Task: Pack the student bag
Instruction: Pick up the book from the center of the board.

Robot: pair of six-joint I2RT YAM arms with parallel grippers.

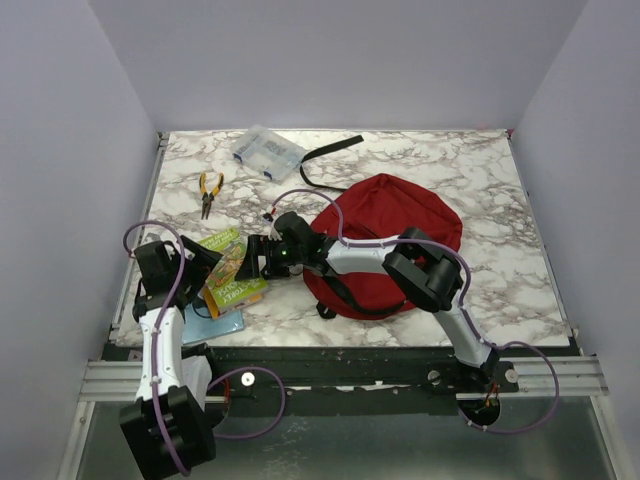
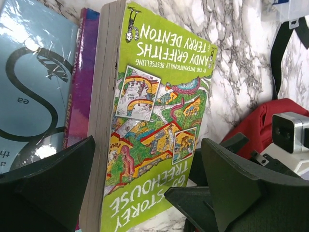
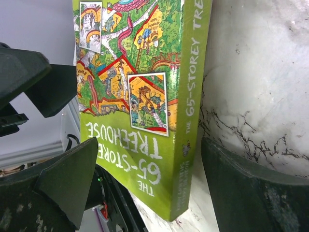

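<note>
Left gripper: jaws wide, nothing clamped, flanking a glossy green paperback, The 65-Storey Treehouse, tipped up against a book stack at the table's near-left corner.
Right gripper: likewise spread around it.
Risk: the slick cover slides or topples; the crowded grippers clash.
Student bag: limp red fabric, centre-right; its opening is unseen, so corners may snag.

One student bag, one clear plastic box, one pair of pliers. Adds up to three books from the left wrist: one green book, one purple book, one blue book. Two arms, left arm and right arm, with one gripper apiece, left gripper and right gripper, two fingers on each.
</note>
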